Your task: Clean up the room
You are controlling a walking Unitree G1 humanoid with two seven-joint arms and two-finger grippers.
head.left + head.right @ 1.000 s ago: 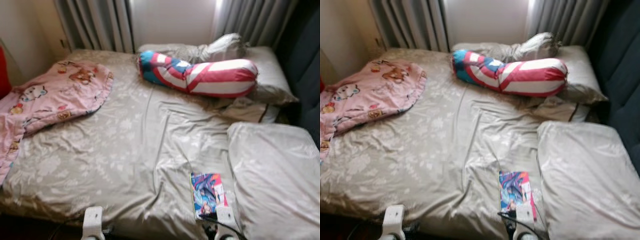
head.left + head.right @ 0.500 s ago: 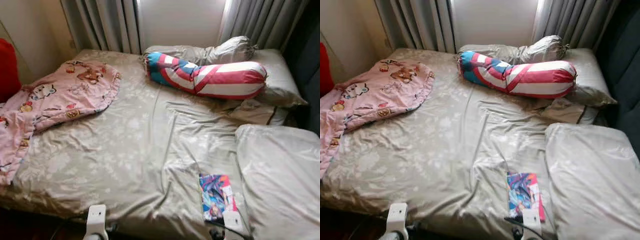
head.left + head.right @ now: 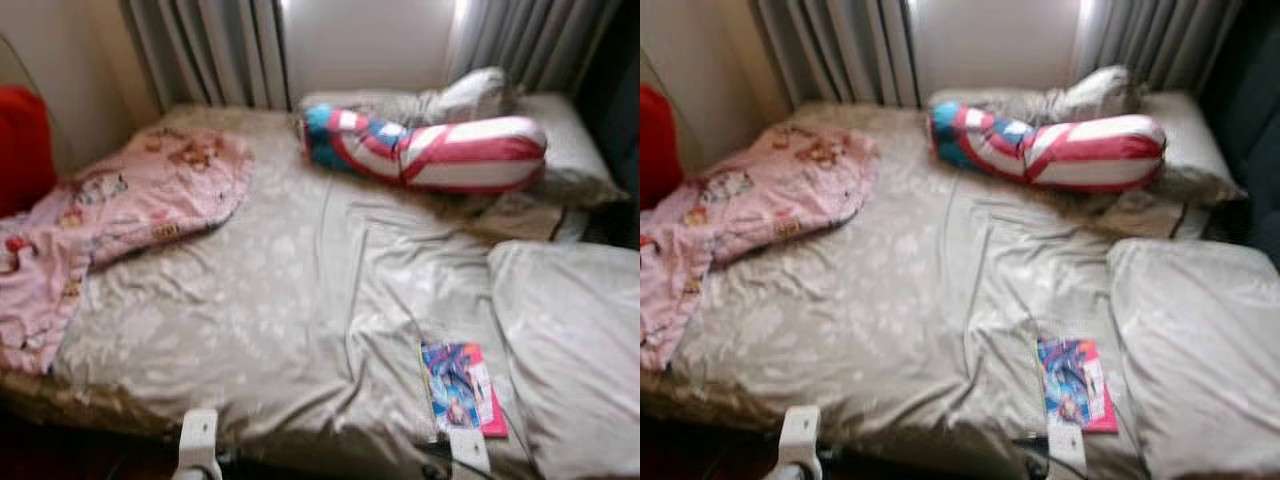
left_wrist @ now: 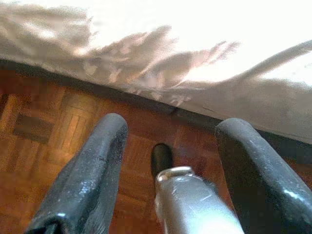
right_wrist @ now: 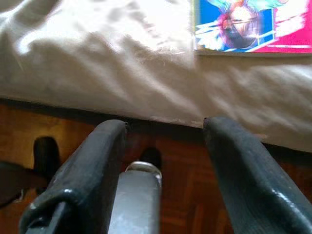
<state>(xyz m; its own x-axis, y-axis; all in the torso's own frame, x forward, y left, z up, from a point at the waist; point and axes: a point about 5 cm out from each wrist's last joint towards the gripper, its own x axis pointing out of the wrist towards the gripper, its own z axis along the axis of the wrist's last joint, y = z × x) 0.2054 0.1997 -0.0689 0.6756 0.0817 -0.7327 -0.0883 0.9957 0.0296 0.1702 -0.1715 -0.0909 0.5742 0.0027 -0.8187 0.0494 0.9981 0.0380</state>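
**Robot Standing at the Edge of an Unmade Bed**

A bed covered with a wrinkled beige sheet is lying in front of the robot, with grey curtains hanging behind its far side. A pink cartoon-print blanket is spilling over the bed's left side, beside something red against the wall. A long bolster in red, white and blue is resting across the far side, leaning on crumpled grey pillows. A large pale pillow is lying on the right side. Just beside it, near the front edge of the mattress, a colourful comic book is lying flat on the sheet.

The left gripper is hanging low over the parquet floor at the near side of the mattress, its two black fingers spread wide and grasping nothing. The right gripper is pointing at the mattress edge just below the comic book, its fingers likewise parted and empty.
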